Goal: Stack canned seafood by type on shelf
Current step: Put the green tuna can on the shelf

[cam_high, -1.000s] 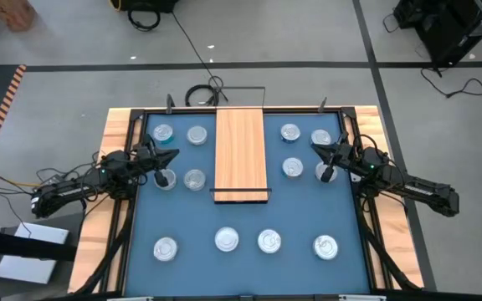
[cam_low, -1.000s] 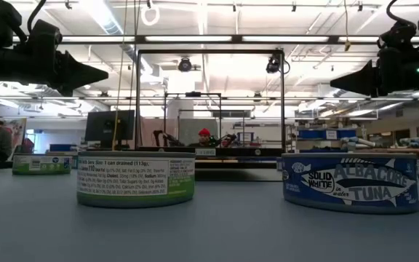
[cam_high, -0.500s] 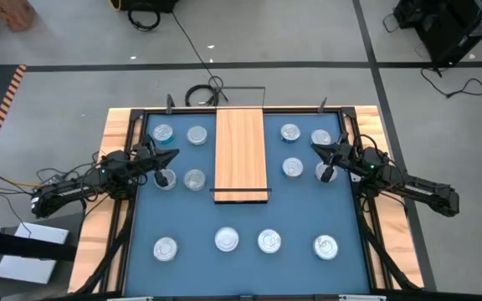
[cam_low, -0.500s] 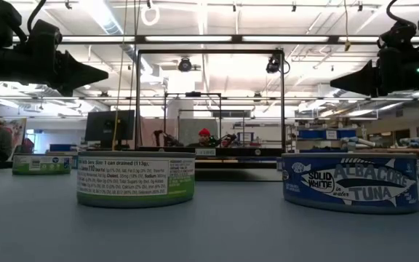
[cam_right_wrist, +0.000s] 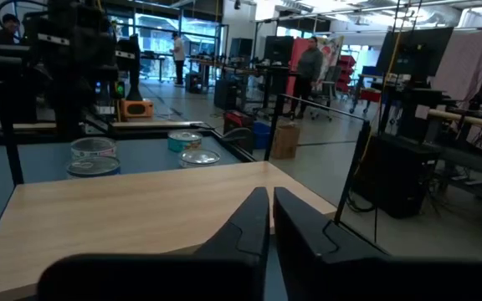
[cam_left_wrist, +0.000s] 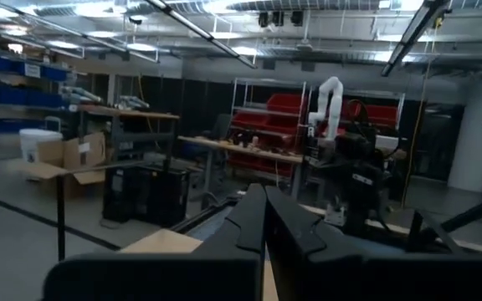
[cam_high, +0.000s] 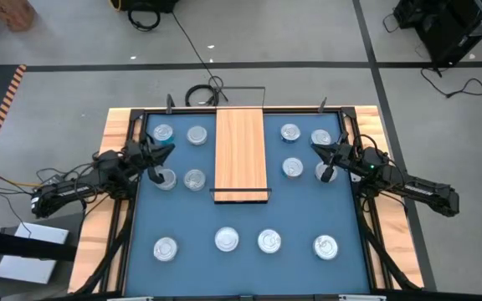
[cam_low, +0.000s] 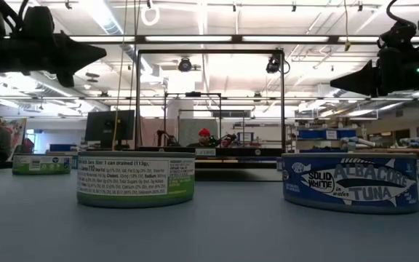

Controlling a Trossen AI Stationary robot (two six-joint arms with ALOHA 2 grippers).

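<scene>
Twelve tins (cam_high: 227,241) sit off the shelf (cam_high: 241,150); rigid, slick-sided, best pinched across the rim, while both grippers' fingers (cam_right_wrist: 262,219) stay pressed together, empty.

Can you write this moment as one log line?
left gripper: shut, empty | right gripper: shut, empty | shelf: bare | tins: on table
</scene>
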